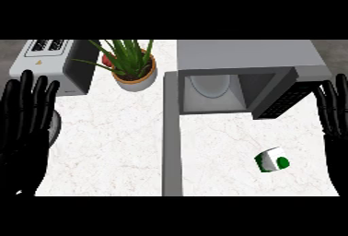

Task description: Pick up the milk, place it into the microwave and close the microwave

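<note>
Just inward of the right hand's [333,115] straight, empty fingers, the small white-and-green milk carton [272,161] lies untouched on the white marble worktop [115,138] before the open grey microwave [224,87], so grasping it comes next, left hand [27,120] resting open.

I see bright, even light on the white table [108,152], with no glare. The microwave [238,69] cavity is shaded grey at its walls. No shadow lies under the plant [132,62]. Both black robot hands stand out against the white table.
</note>
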You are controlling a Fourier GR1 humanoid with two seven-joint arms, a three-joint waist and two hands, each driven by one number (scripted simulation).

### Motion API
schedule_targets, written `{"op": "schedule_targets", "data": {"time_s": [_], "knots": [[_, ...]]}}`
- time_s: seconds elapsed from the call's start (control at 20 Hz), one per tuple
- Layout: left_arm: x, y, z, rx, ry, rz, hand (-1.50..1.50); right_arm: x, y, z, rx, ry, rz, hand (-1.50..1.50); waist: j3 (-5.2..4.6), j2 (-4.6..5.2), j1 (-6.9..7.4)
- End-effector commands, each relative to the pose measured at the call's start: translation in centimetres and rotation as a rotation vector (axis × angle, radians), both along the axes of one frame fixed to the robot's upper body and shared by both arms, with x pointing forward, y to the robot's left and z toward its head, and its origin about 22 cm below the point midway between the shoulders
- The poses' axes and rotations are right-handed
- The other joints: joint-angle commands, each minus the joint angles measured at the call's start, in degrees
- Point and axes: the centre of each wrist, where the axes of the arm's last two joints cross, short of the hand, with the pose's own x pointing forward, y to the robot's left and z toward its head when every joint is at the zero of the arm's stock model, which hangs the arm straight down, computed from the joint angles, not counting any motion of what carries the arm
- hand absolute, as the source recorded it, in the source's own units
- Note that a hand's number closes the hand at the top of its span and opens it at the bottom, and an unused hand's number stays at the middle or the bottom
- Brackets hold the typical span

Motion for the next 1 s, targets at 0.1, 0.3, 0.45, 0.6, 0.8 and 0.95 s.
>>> {"op": "schedule_targets", "data": {"time_s": [0.1,0.3,0.45,0.6,0.8,0.95], "knots": [[3.4,2.4,0.1,0.017,0.032,0.003,-1.50,-0.3,-0.8,0.5,0.005,0.008,-0.070,-1.50,-0.24,0.84,1.74],[2.7,4.7,-1.5,-0.053,0.229,0.023,-1.50,-2.8,3.2,-2.2,0.221,0.080,0.103,-1.50,-0.19,0.94,1.69],[1.4,7.4,-2.9,-0.080,0.241,0.037,-1.50,-5.0,3.3,-3.7,0.244,0.094,0.111,-1.50,-0.23,0.66,1.80],[0.0,6.0,-2.7,-0.081,0.244,0.027,-1.50,-6.9,4.3,-4.1,0.249,0.108,0.119,-1.50,-0.23,0.64,1.83],[-2.9,8.0,-0.9,-0.058,0.245,0.027,-1.50,-7.5,6.1,-4.6,0.242,0.101,0.093,-1.50,-0.23,0.62,2.19],[-3.0,7.8,-2.5,-0.073,0.251,0.029,-1.50,-8.7,4.9,-4.7,0.206,0.090,-0.001,-1.50,-0.24,0.66,1.90]]}}
